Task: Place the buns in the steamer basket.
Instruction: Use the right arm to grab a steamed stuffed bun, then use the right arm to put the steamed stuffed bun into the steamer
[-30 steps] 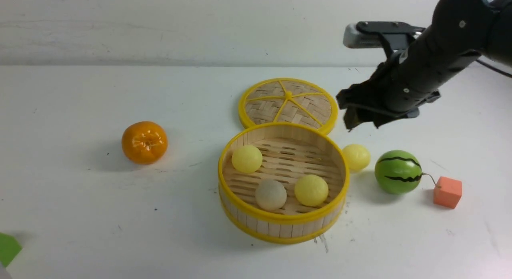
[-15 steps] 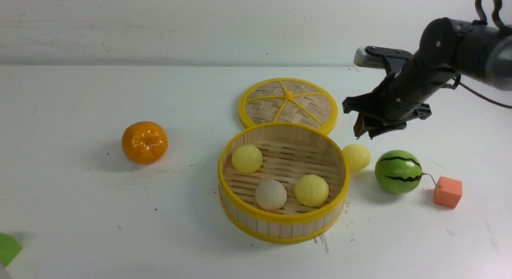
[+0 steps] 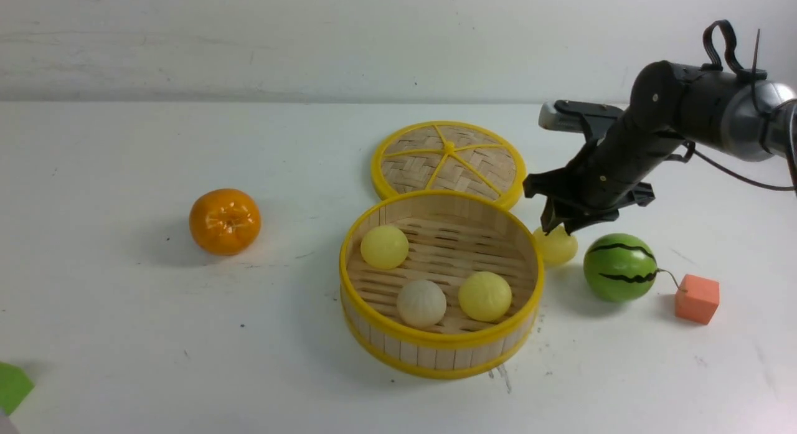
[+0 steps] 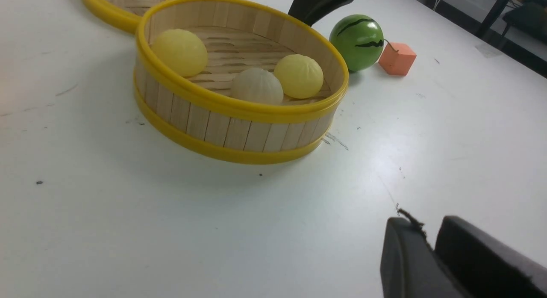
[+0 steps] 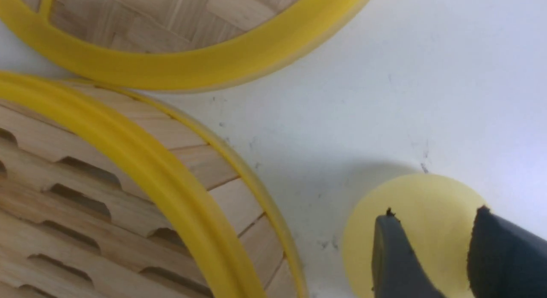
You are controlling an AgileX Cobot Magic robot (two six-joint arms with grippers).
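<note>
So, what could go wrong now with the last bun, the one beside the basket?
The right fingers stand over the last bun with a gap that looks narrower than it. Coming down, they may press its top and roll it away.
The bun lies close to the steamer basket wall, so one finger could strike the rim.

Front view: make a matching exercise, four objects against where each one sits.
1. beige-white bun
2. tangerine
3. lid
4. orange cube

A. behind the steamer basket
B. inside the steamer basket
C. right of the watermelon ball
D. left of the steamer basket, apart from it

Pairs: 1-B, 2-D, 3-A, 4-C.
</note>
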